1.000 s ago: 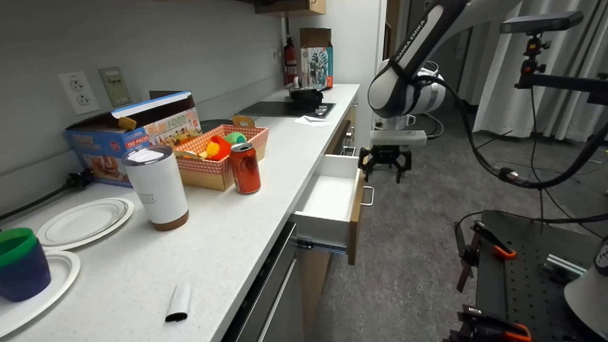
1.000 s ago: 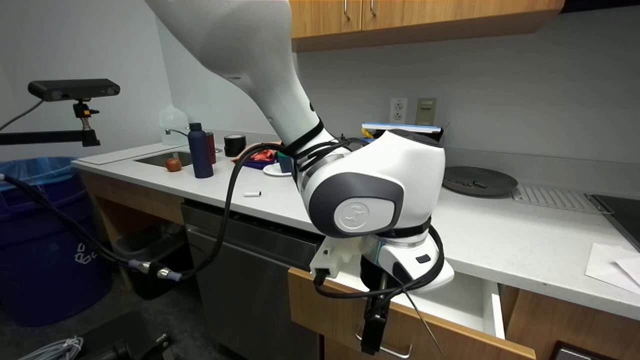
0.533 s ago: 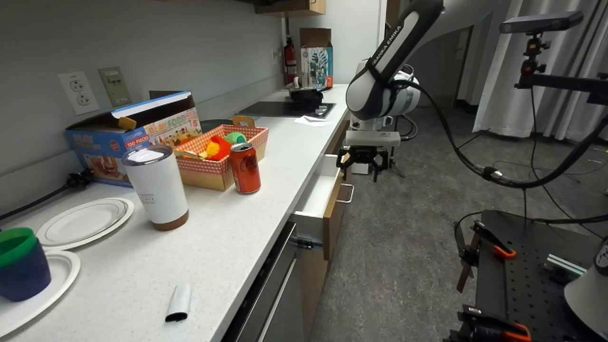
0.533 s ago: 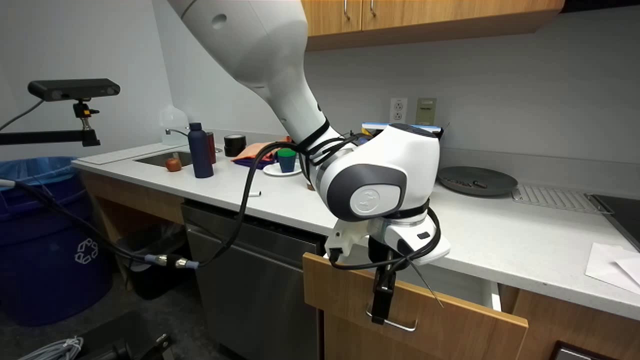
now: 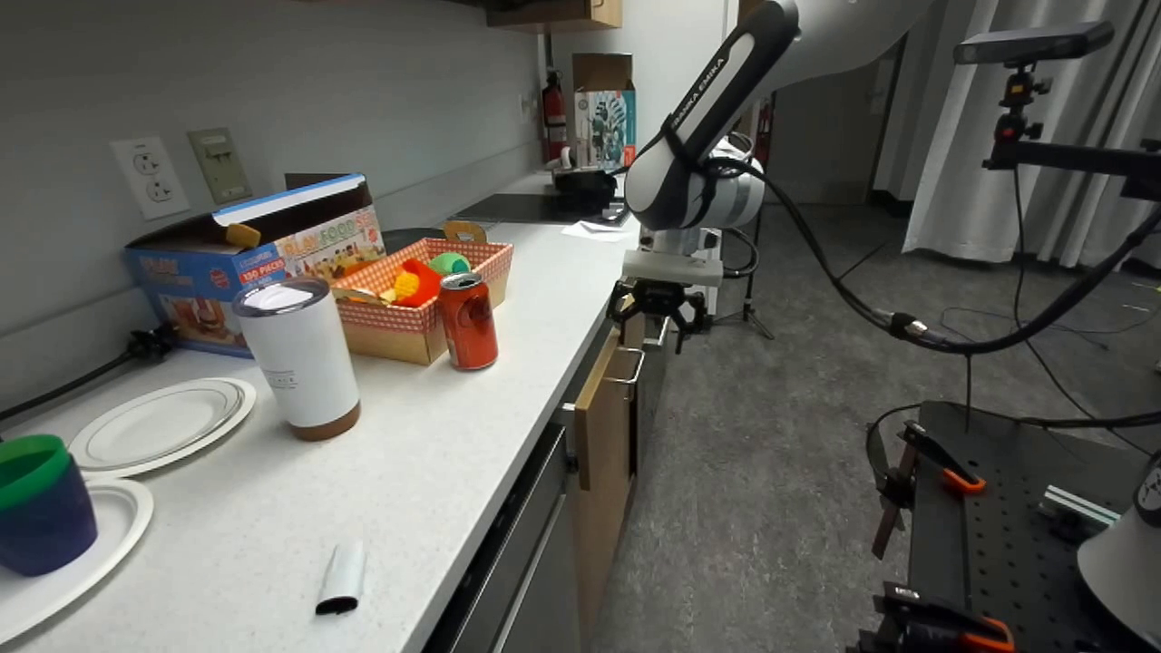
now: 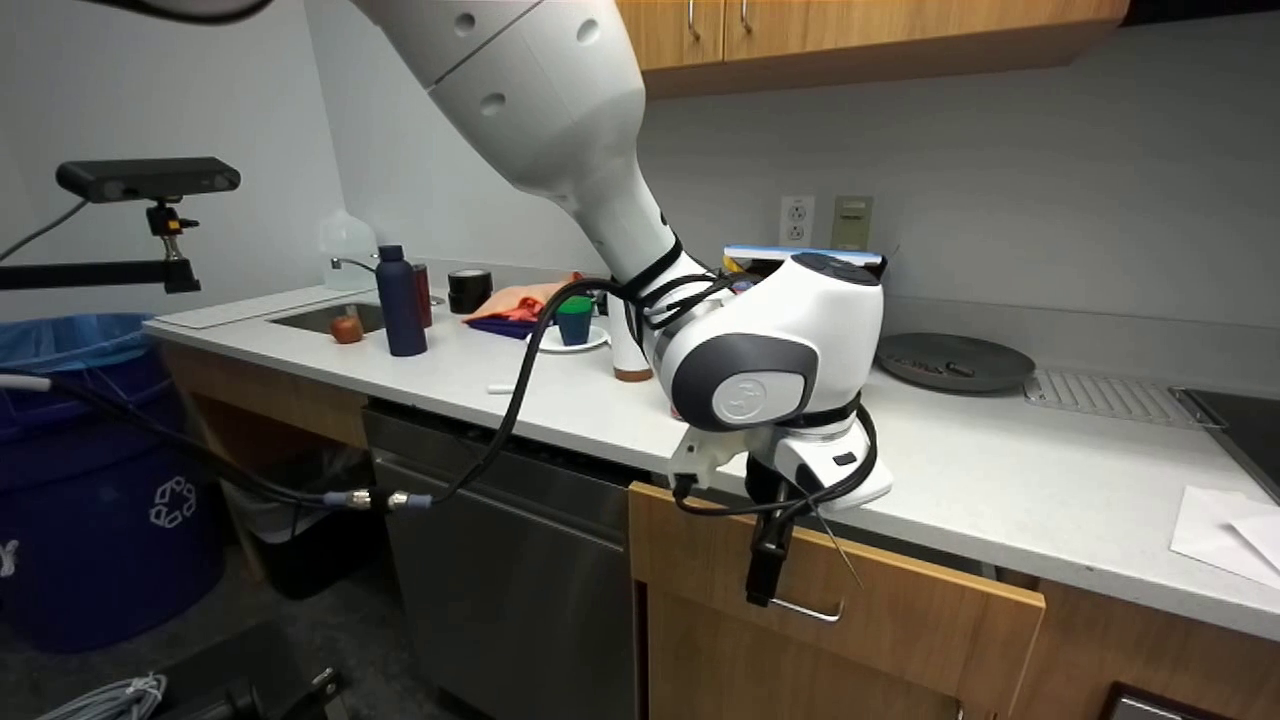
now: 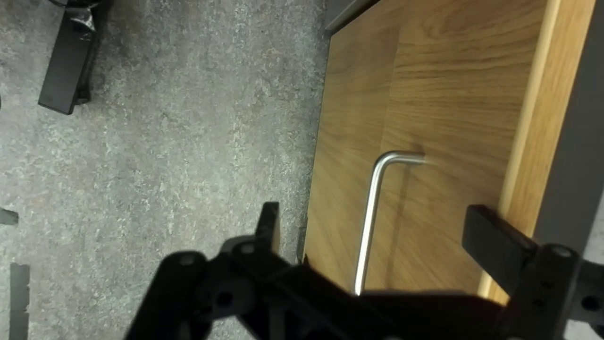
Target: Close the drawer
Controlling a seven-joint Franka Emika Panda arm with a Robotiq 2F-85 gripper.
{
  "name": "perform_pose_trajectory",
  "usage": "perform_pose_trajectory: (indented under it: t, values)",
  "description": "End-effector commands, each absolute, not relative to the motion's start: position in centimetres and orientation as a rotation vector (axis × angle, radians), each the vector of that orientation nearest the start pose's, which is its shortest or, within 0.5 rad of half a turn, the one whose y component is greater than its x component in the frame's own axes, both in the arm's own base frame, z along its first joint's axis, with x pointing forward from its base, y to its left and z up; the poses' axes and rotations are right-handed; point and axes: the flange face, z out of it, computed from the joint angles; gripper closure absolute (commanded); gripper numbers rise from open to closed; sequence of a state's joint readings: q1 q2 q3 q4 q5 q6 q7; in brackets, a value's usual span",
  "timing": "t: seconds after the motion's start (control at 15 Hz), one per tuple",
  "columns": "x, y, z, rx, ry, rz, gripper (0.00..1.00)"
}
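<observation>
The drawer has a light-wood front panel (image 5: 600,422) and stands out only slightly from under the counter; its front also shows in an exterior view (image 6: 900,610) and the wrist view (image 7: 439,104). Its inside is mostly hidden under the counter edge. A silver bar handle (image 7: 370,208) is on the front. My gripper (image 5: 655,331) is open with nothing held, pointing down at the drawer front; it also shows in an exterior view (image 6: 767,585). In the wrist view the gripper (image 7: 374,212) has one finger at the panel's top edge and the other out in front, beyond the handle.
The white countertop (image 5: 435,472) runs just above the drawer. On it stand a red can (image 5: 468,322), a white tumbler (image 5: 299,363) and a checkered basket (image 5: 390,331). A dishwasher (image 6: 500,560) adjoins the drawer. A black perforated table (image 5: 1007,508) stands opposite the counter.
The drawer has slid in toward the counter, from wide open to a narrow gap. My gripper and arm have moved toward the counter along with it, the gripper staying open.
</observation>
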State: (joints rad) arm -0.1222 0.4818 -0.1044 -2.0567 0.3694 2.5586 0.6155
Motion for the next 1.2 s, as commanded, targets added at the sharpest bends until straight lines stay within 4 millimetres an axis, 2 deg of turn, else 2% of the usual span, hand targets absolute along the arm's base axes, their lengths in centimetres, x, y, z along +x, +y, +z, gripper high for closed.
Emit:
perform_pose_trajectory:
  t: [0.0, 0.2, 0.53, 0.73, 0.93, 1.13]
  values:
    - [60.4, -12.3, 20.9, -2.408, 1.61, -0.031, 0.0]
    - [60.0, -12.1, 21.9, -2.367, 1.604, -0.06, 0.0]
    - [56.7, -13.2, 23.2, -2.399, 1.559, -0.099, 0.0]
    - [53.1, -13.9, 23.8, -2.442, 1.525, -0.047, 0.0]
    - [48.5, -14.8, 24.7, -2.482, 1.489, -0.036, 0.0]
    - [44.2, -15.5, 26.6, -2.504, 1.433, -0.074, 0.0]
